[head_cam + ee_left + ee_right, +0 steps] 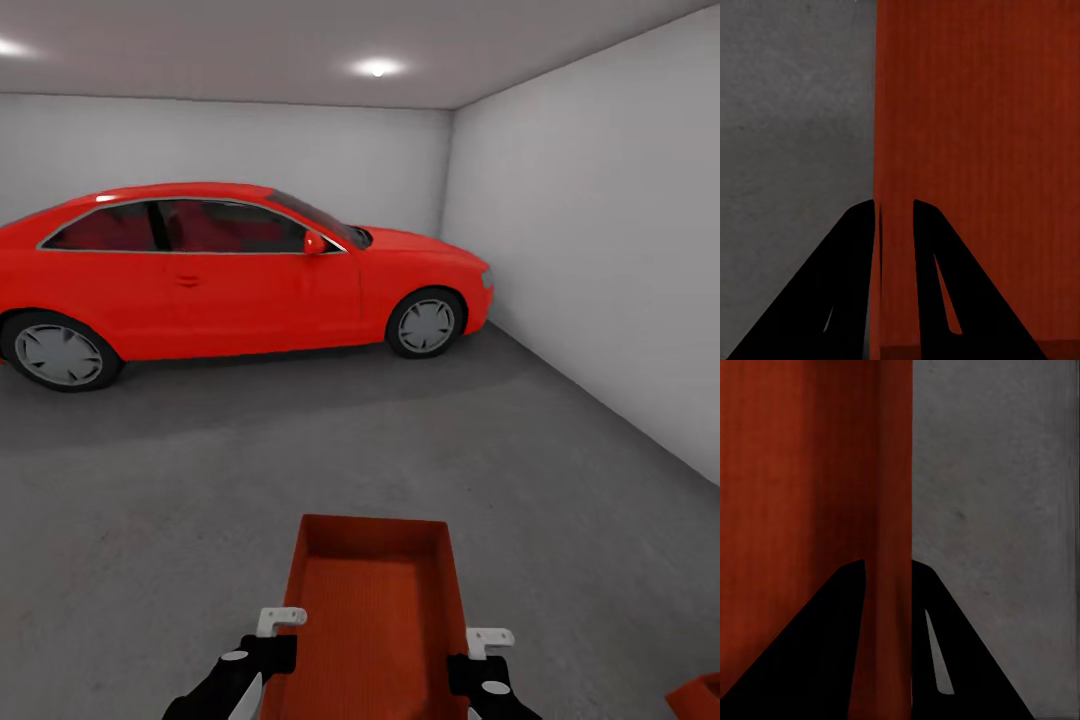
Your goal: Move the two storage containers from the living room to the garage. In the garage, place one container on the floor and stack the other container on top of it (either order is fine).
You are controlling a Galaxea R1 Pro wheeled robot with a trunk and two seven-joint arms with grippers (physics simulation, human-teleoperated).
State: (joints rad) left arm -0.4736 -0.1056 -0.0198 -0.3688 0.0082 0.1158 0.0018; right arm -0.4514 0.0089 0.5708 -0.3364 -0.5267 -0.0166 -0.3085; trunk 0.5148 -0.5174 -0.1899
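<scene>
The orange-red bin (375, 610) is open on top, with low plain walls. Its long side points to 12 o'clock, toward the red car (230, 275). It is held above the grey floor (150, 500). The left end effector (894, 217) pinches one side wall and the right end effector (886, 577) pinches the other. At 4 o'clock, maybe a second bin's corner (700, 698).

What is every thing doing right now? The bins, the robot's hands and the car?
Held container: carried above the floor, open-top, empty.
Left gripper: shut on its left wall.
Right gripper: shut on its right wall.
Second container: on the floor.
Red car: parked, doors closed.
</scene>
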